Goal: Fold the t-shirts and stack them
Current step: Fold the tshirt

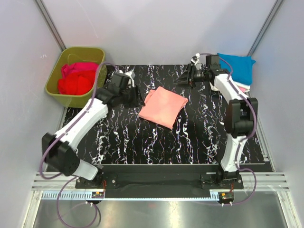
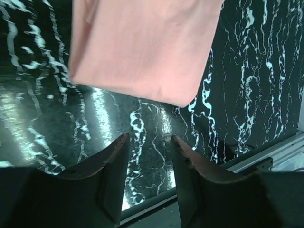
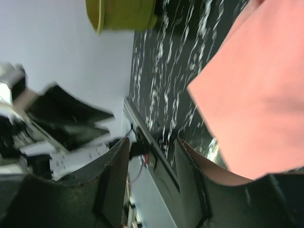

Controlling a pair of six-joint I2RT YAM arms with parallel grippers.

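A salmon-pink t-shirt (image 1: pixel 163 107) lies folded into a rectangle at the middle of the black marbled table (image 1: pixel 142 142). My left gripper (image 1: pixel 138 100) is open and empty just left of the shirt's left edge. In the left wrist view the shirt (image 2: pixel 142 47) lies ahead of the open gripper (image 2: pixel 149 142). My right gripper (image 1: pixel 179 80) is open and empty behind the shirt's far right corner. In the right wrist view the gripper (image 3: pixel 152 145) is apart from the shirt (image 3: pixel 256 95). A bright blue t-shirt (image 1: pixel 236 66) lies folded at the back right on a pink one (image 1: pixel 243 88).
An olive-green tub (image 1: pixel 76 71) at the back left holds a red t-shirt (image 1: pixel 75 84) and a magenta one (image 1: pixel 80 68). The tub also shows in the right wrist view (image 3: pixel 123 14). White walls close the table at the back and sides.
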